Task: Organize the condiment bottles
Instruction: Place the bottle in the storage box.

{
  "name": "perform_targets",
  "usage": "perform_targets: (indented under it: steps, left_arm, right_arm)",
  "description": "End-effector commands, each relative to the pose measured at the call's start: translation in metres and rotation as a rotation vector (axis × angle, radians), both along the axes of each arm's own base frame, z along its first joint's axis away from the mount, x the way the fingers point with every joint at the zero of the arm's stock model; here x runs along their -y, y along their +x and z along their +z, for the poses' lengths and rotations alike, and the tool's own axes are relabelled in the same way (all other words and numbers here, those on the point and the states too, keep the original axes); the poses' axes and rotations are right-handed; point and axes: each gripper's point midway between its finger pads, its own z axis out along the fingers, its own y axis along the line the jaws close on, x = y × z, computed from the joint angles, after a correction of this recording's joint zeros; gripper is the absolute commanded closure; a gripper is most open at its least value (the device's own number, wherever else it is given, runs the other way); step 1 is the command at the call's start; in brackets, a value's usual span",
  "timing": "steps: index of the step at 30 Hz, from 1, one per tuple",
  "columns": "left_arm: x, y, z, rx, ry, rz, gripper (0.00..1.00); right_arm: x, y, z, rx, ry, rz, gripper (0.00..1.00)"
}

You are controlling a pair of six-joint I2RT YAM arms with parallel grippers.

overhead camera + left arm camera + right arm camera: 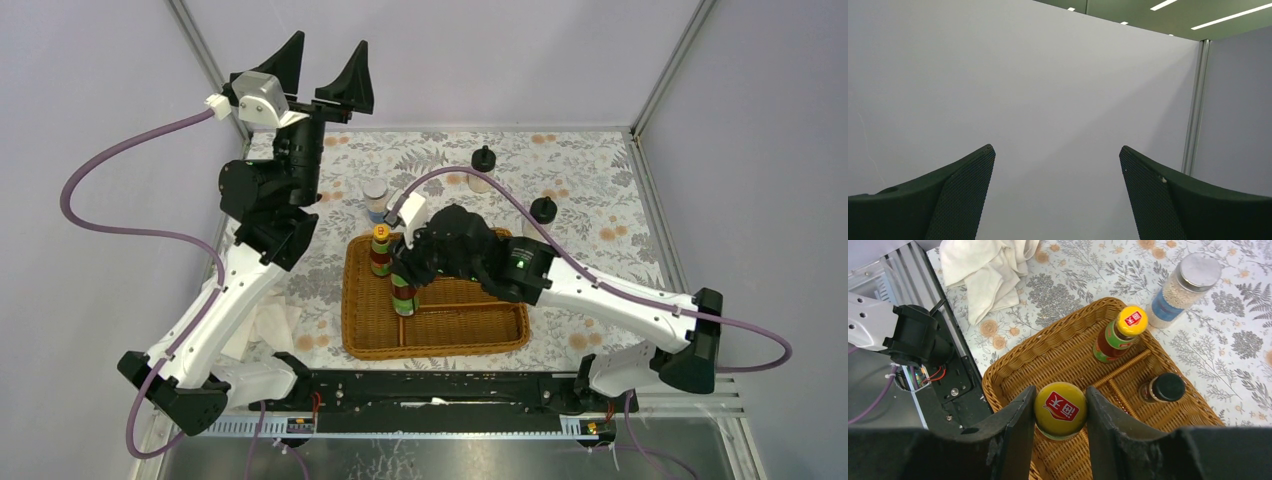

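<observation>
Inside wicker basket [1048,337]: yellow-capped bottle, one (another clamped in right gripper [1059,395], above basket); dark jar [1163,388], one, right-wrist view only. Just outside: shaker [1183,287], one. Beyond, top view only: knobbed jars [483,165], two. Left gripper [1056,148] spread wide, empty.

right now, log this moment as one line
left gripper: open, raised, empty | right gripper: shut on yellow-cap bottle above basket | in basket: second yellow-cap bottle, dark jar

In the top view the right arm [590,288] hides the middle of the basket [470,328] and the black-capped jar [1164,388] (plain at lower right of the right wrist view). In the top view the right hand [1060,391] masks the cap of the yellow-capped bottle [1060,410] it holds.
</observation>
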Motion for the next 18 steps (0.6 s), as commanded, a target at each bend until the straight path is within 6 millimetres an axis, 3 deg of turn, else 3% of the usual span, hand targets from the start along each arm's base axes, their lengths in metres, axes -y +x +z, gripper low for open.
perform_targets:
  steps: [1,18]
  left_arm:
    - [-0.007,-0.006,0.013,0.025,0.002,0.035,0.01]
    - [-0.011,-0.01,0.015,0.04,0.007,0.054,0.01]
  right_arm:
    - [-0.029,-0.009,0.079,0.093,0.229,0.075,1.0]
    - [-0.07,-0.022,0.06,0.075,0.189,0.187,1.0]
